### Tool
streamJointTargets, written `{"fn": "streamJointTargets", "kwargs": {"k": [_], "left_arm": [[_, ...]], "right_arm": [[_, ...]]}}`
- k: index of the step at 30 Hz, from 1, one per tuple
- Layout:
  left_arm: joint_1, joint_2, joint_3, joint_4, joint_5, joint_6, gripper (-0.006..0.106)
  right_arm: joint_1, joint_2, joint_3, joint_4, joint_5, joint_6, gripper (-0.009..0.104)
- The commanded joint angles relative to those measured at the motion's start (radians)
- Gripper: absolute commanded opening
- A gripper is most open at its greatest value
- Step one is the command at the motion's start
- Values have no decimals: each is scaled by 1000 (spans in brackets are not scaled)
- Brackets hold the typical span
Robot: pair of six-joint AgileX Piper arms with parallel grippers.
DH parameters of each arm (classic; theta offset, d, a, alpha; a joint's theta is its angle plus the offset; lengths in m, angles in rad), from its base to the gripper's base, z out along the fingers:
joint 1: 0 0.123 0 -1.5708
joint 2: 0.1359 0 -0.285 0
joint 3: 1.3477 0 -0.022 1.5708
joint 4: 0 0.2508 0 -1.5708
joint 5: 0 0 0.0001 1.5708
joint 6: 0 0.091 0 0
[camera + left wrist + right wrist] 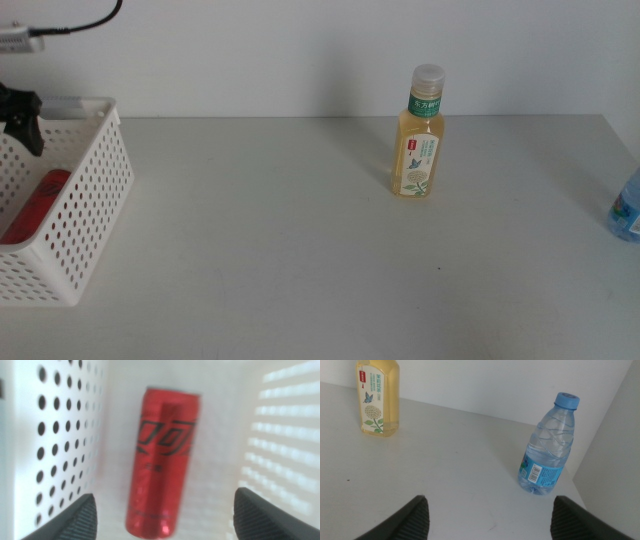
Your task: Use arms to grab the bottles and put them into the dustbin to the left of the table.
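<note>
The left gripper point(162, 515) hangs over the dustbin point(95, 200), jaws spread wide and empty; one red soda can point(164, 460) lies flat on the bin floor, apparently delivered. The right gripper point(490, 515), jaws also apart, faces one water bottle point(547, 447) upright at the table's point(300, 250) right edge. One tea bottle point(419, 135) stands mid-table.

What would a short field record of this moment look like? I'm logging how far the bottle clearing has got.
in dustbin: red soda can, lying flat
on table: yellow tea bottle upright mid-table; blue water bottle upright at right edge
left gripper: open, above the can, inside the dustbin
right gripper: open, empty, facing the water bottle
remaining: two bottles
</note>
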Motion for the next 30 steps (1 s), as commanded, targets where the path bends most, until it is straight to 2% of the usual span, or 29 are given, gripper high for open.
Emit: {"fn": "streamJointTargets", "kwargs": {"k": [1,9,15,19,23,27,30], "left_arm": [[-47,-123,-30,-41,56,-22,94],[-235,-315,-30,-44,47,-77,94],[-463,-392,-30,29,44,-81,94],[-593,-413,4,52,-4,-163,94],[-730,-500,182,102,-258,-218,94],[-845,-624,467,155,-602,-273,94],[-901,-706,662,164,-812,-329,93]], "right_arm": [[-5,-22,-10,-2,-71,-10,62],[-5,-22,-10,-2,-71,-10,62],[-5,-22,-10,-2,-71,-10,62],[-5,-22,-10,-2,-71,-10,62],[-5,-22,-10,-2,-71,-10,62],[-5,-22,-10,-2,-71,-10,62],[-5,-22,-10,-2,-71,-10,62]]}}
